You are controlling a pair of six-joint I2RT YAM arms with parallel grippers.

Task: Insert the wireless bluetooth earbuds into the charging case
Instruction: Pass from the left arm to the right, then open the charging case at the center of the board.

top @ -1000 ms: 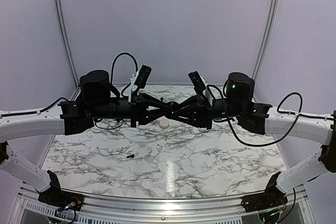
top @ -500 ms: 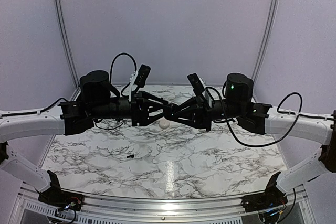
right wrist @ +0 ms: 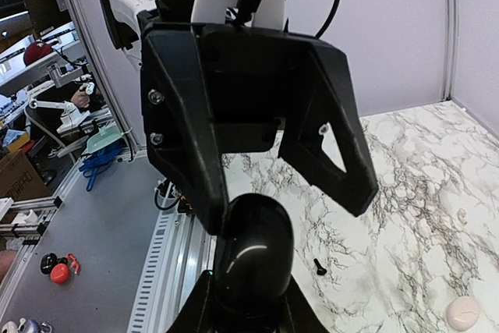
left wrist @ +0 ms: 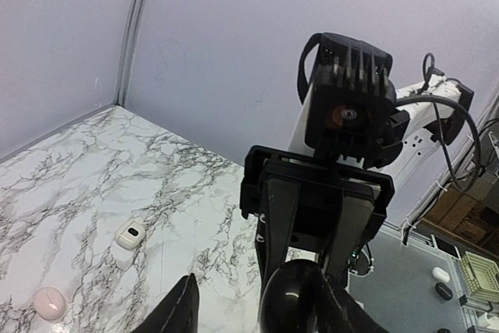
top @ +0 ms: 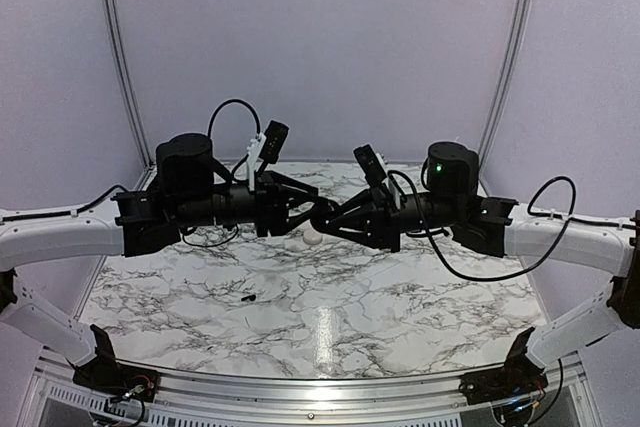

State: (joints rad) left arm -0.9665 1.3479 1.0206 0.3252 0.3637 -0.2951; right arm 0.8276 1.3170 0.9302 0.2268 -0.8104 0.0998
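The cream-white charging case (top: pixel 313 236) lies on the marble table under the two grippers, lid down; it also shows in the left wrist view (left wrist: pixel 48 302) and the right wrist view (right wrist: pixel 463 313). One tiny black earbud (top: pixel 248 299) lies alone on the table nearer the front left, also seen in the right wrist view (right wrist: pixel 318 265). A second earbud is not in view. My right gripper (top: pixel 327 218) is shut on a black round puck (right wrist: pixel 253 251), held in mid-air. My left gripper (top: pixel 303 211) faces it, open, one finger beside the puck (left wrist: pixel 292 302).
A brighter white squarish piece with a dark spot (left wrist: pixel 130 233) lies on the table (top: pixel 400 307) toward the back. Purple walls close in the back and sides. Both arms span the table's middle above the case.
The right gripper has barely moved with the puck, and the left gripper has drawn back a little and tilted. The case and earbud have not moved.
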